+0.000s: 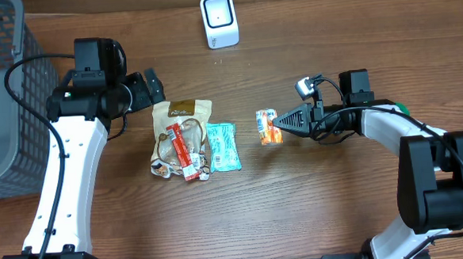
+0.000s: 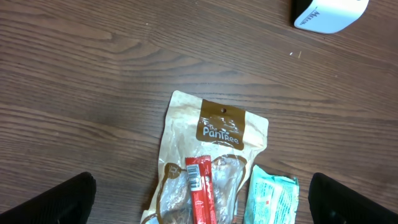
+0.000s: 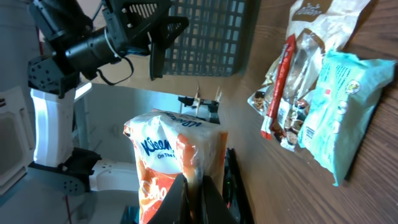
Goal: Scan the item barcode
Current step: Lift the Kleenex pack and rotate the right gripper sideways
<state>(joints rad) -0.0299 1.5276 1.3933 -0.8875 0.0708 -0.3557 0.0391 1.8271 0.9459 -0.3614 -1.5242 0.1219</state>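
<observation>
Our right gripper (image 1: 280,125) is clamped on an orange tissue pack (image 1: 268,127), right of the snack bags (image 1: 185,116). Our left gripper (image 1: 151,88) hangs wide apart at their far side.

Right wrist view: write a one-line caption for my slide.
Right tool shut on an orange pack, with a tan snack bag, red stick and teal packet lying on the wooden table beyond.

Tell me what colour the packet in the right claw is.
Orange and white packet, blue lettering; best in right wrist view.

Right tool (image 3: 194,182) pinching orange tissue pack (image 3: 171,149), teal pouch (image 3: 339,106) on table (image 3: 376,183)
</observation>
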